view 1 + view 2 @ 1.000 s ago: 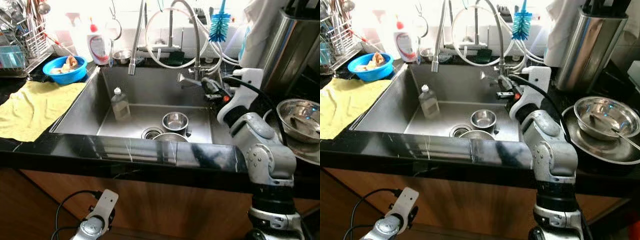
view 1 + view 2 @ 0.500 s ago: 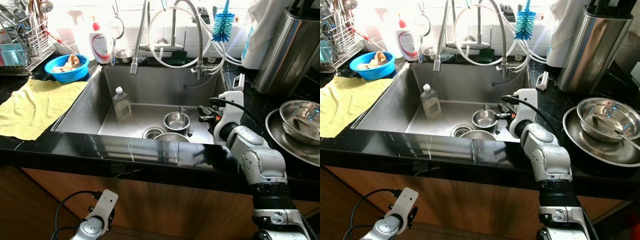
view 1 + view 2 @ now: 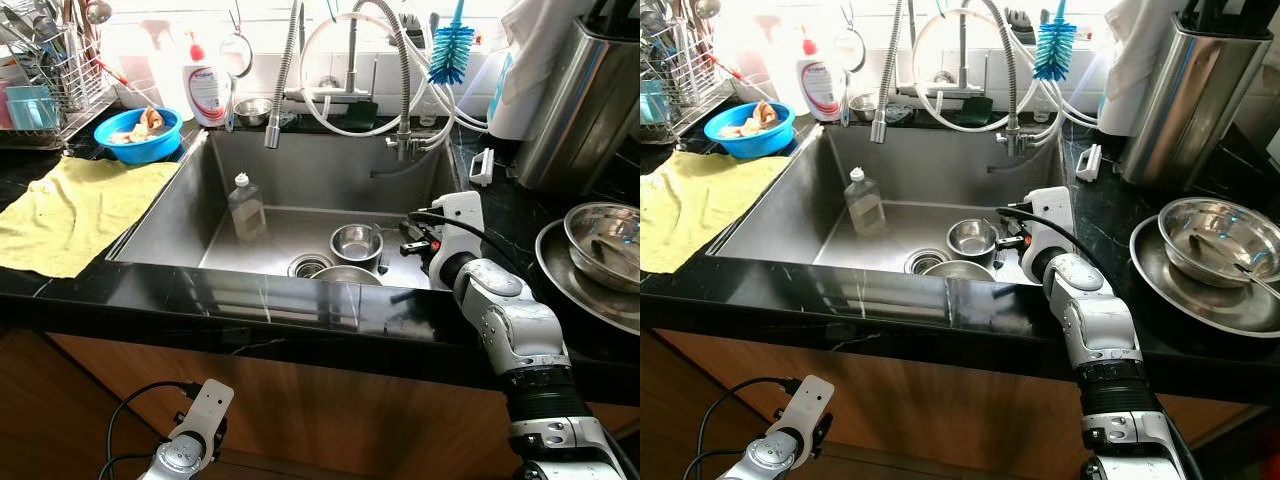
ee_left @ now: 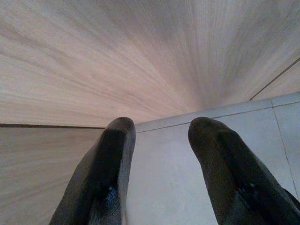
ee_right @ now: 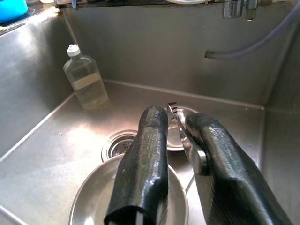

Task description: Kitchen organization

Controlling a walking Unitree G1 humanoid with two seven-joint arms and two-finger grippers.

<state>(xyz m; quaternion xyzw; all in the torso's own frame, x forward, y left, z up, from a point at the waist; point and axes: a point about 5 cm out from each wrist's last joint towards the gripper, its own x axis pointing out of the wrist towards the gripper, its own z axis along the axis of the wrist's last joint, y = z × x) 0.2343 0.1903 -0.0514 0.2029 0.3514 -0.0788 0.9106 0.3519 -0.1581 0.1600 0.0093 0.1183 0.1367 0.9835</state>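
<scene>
One fork [image 5: 180, 129], loose between the parted black fingers of the right gripper [image 5: 176, 154], leaning against the right one only, tines pointing away from the wrist; its handle shows between the pads.

Risks, as judged:
- The fork sits edge-on against one smooth pad. A slight tilt or a brush against the sink wall [image 3: 330, 170] may tip it off, dropping it onto the steel bowls below.
- Larger steel bowl [image 5: 101, 197] lies directly under the gripper, beside the drain [image 5: 119, 143]. Going lower may knock it.
- Smaller steel bowl [image 3: 354, 241] stands just beyond the fork tips, so a forward push would strike it.
- Glass bottle [image 3: 244, 206] stands upright by the left sink wall, well apart from the gripper, little threatened.

Pose:
- Right arm bent over the counter edge [image 3: 300, 300], forearm sloping down into the right side of the sink, gripper low above the basin floor, fingers parted around the fork.
- Left gripper [image 4: 159, 173] hangs idle beneath the counter by the wooden cabinet front [image 4: 117, 61], fingers apart, holding nothing.

Elsewhere: yellow cloth [image 3: 70, 210] and blue bowl [image 3: 138, 133] on the left counter, steel dishes [image 3: 1215, 240] stacked on the right.
</scene>
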